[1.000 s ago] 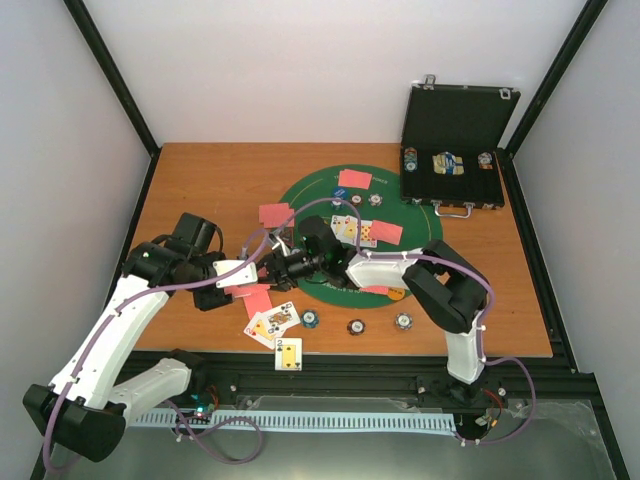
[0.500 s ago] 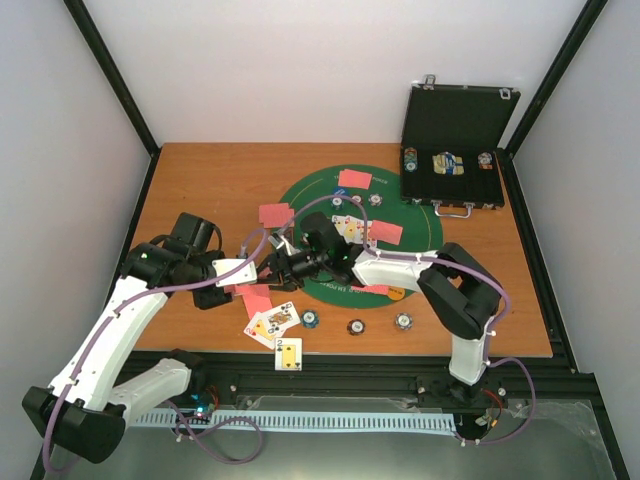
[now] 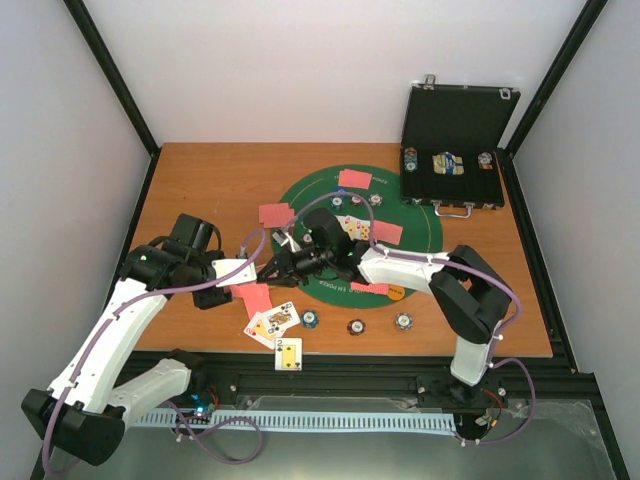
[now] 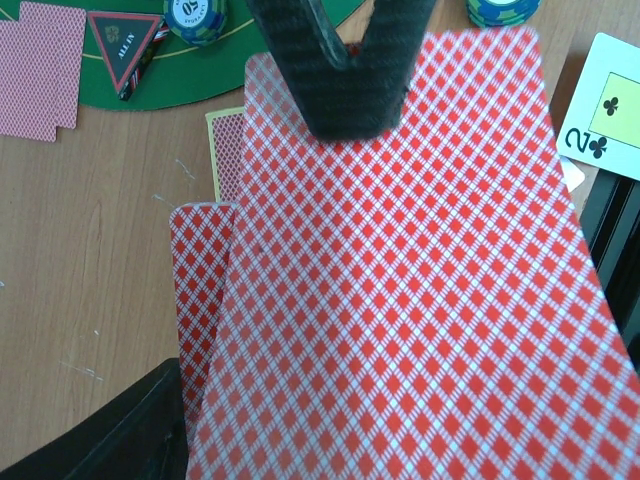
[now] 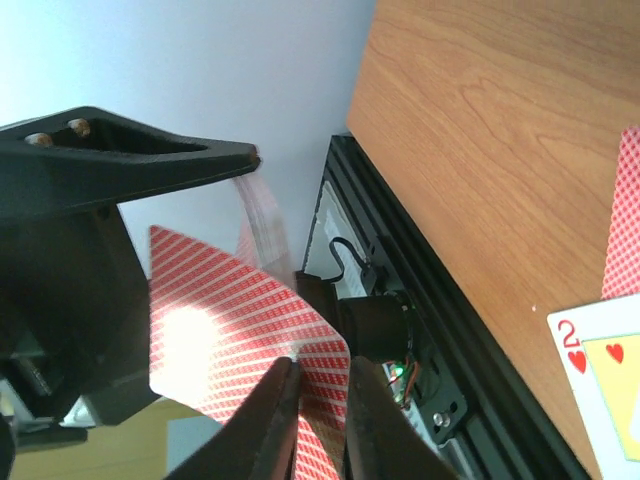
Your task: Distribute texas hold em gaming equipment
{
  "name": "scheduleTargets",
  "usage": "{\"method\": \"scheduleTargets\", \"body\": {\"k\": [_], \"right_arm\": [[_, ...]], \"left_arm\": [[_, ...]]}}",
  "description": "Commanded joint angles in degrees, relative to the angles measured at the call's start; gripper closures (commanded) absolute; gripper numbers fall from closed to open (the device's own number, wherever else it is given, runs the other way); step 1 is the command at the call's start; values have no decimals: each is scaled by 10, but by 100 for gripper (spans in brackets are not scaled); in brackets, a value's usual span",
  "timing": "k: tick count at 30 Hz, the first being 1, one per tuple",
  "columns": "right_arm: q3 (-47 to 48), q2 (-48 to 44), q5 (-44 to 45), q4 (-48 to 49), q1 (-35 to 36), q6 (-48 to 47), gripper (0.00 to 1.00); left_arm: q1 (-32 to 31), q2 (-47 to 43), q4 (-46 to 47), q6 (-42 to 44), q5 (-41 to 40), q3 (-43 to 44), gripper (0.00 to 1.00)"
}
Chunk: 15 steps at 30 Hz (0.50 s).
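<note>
**Desk reporter:** Mid-deal at the desk (image 3: 200, 180): left fingers (image 3: 236, 270) held wide apart around the red-backed deck (image 4: 400, 300), held off the wood by the front-left edge of the green mat (image 3: 420, 235).

**Photo ed.:** Right fingers (image 5: 290, 405) nearly closed, pinching the top card (image 5: 260, 310) by its edge. Cards look thin, light, bendy & slick. Judged best taken at a free edge or corner, one at a time, w/ a light pinch so the rest don't fan out.

**Desk reporter:** And the case (image 3: 460, 115)?

**Photo ed.:** Open at rear right, lid up. Chip stacks (image 3: 410, 160) sit at both ends of its tray, and the pale bundle (image 3: 447, 163) between can't be made out. More chips (image 3: 311, 319) & face-up cards (image 3: 272, 322) lie loose along the front.
</note>
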Motion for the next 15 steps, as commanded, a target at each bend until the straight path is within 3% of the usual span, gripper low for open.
{"method": "scheduleTargets", "body": {"k": [1, 5, 15], "right_arm": [[-3, -45, 6, -7, -11, 1, 88], [-27, -78, 6, -13, -33, -1, 97], [-77, -141, -15, -31, -108, -15, 97]], "left_arm": [[2, -10, 18, 1, 4, 1, 73], [2, -11, 20, 4, -2, -3, 73], [2, -6, 23, 5, -9, -4, 73]]}}
